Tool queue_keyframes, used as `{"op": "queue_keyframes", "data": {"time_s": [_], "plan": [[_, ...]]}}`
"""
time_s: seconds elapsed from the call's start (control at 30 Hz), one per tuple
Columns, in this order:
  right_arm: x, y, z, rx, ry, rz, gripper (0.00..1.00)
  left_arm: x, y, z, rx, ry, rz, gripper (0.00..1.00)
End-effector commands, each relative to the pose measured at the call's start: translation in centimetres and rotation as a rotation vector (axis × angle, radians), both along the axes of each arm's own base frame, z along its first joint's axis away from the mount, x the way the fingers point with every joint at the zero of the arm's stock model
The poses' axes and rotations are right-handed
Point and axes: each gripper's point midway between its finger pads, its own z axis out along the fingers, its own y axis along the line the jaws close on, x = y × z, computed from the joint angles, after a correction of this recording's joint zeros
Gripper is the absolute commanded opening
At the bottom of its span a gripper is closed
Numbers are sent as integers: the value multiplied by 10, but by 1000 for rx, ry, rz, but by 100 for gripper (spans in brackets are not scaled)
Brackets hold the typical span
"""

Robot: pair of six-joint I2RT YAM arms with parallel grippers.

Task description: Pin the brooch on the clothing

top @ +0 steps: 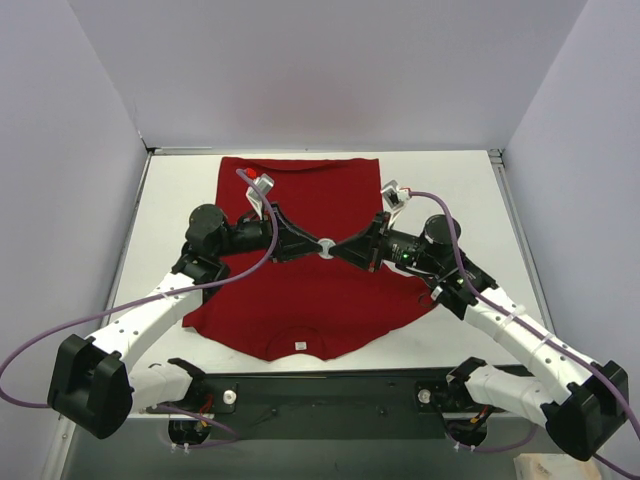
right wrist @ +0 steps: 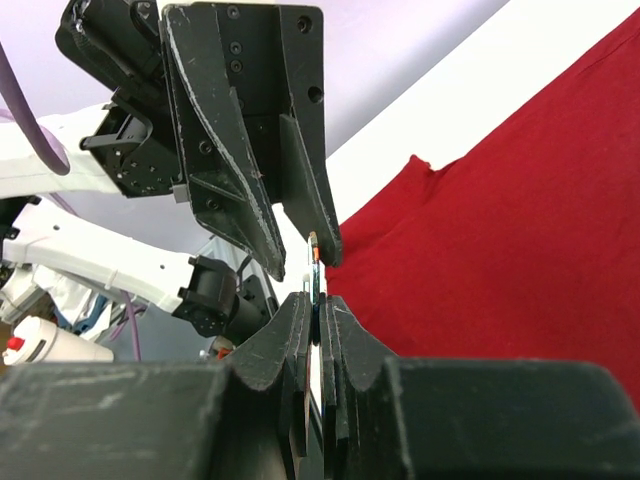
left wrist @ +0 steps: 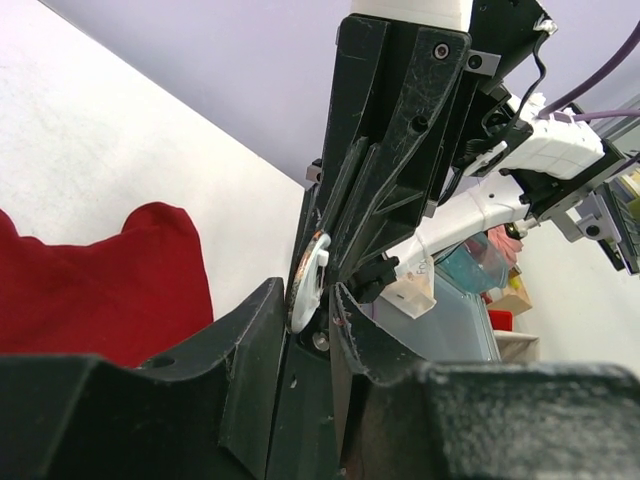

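Observation:
The deep-red T-shirt (top: 300,200) lies flat on the white table, collar and white label (top: 299,346) toward the arms. Both grippers meet tip to tip above its middle. The brooch (top: 327,245) is a tiny round disc held between them, off the fabric. My right gripper (right wrist: 316,305) is shut on the brooch (right wrist: 314,262), seen edge-on with an orange rim. My left gripper (left wrist: 303,300) is narrowly open around the disc's other edge (left wrist: 308,285), whose white back leans against one finger with a gap to the other. The shirt also shows in both wrist views (left wrist: 100,280) (right wrist: 500,220).
The white table (top: 470,190) shows bare strips left, right and in front of the shirt. Pale walls close in the back and both sides. A black mounting rail (top: 330,385) runs along the near edge between the arm bases.

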Motion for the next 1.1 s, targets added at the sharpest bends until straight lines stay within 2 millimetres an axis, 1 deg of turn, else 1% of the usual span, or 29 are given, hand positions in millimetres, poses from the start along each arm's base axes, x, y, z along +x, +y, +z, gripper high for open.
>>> {"op": "queue_keyframes", "data": {"time_s": [0.0,0.03,0.1,0.13,0.17,0.27,0.3,0.33,0.37,0.43,0.47,0.57,0.6,0.63,0.67,0.7,0.73,0.77,0.8,0.87,0.9,1.0,1.07], "plan": [[-4,4,21,44,-82,51,0,-2,1,23,-43,-87,-14,35],[-3,3,21,43,-82,48,0,-1,1,24,-44,-87,-13,25],[-2,3,22,46,-81,46,0,-1,1,24,-45,-85,-12,13],[-3,3,21,45,-77,51,0,0,1,23,-43,-83,-11,3],[-3,4,22,45,-78,54,0,0,1,23,-43,-78,-12,0],[0,3,22,42,-71,43,0,-1,1,24,-44,-83,-16,0],[3,2,21,42,-62,34,6,-2,1,22,-42,-79,-15,0],[4,1,23,44,-56,28,14,-3,2,23,-44,-84,-13,0],[7,-2,23,46,-55,15,33,-2,2,23,-46,-85,-7,0],[9,-5,28,65,-61,-5,53,-3,4,23,-43,-92,7,0],[11,-8,30,73,-64,-15,68,-3,5,22,-40,-93,17,0],[8,-12,40,121,-74,0,95,1,10,20,-29,-101,75,0],[7,-15,43,141,-89,13,98,2,13,21,-30,-108,111,0],[6,-16,45,163,-68,19,100,3,15,19,-28,-104,129,0],[7,-16,45,173,-62,24,100,4,16,18,-27,-106,146,0],[7,-17,49,193,-71,32,100,6,20,21,-36,-109,184,0],[7,-17,48,204,-53,40,100,6,22,22,-42,-109,197,0],[7,-16,47,213,-45,48,100,6,24,16,-41,-101,215,0],[5,-16,51,227,-66,67,100,6,27,22,-62,-115,243,0],[5,-14,50,236,-49,80,100,6,31,17,-71,-108,269,0],[5,-13,50,235,-46,82,100,5,34,21,-86,-115,282,0],[3,-12,52,248,-47,98,98,4,35,22,-88,-122,284,0],[-1,-7,52,247,-44,121,92,4,35,21,-85,-120,284,0]]}}
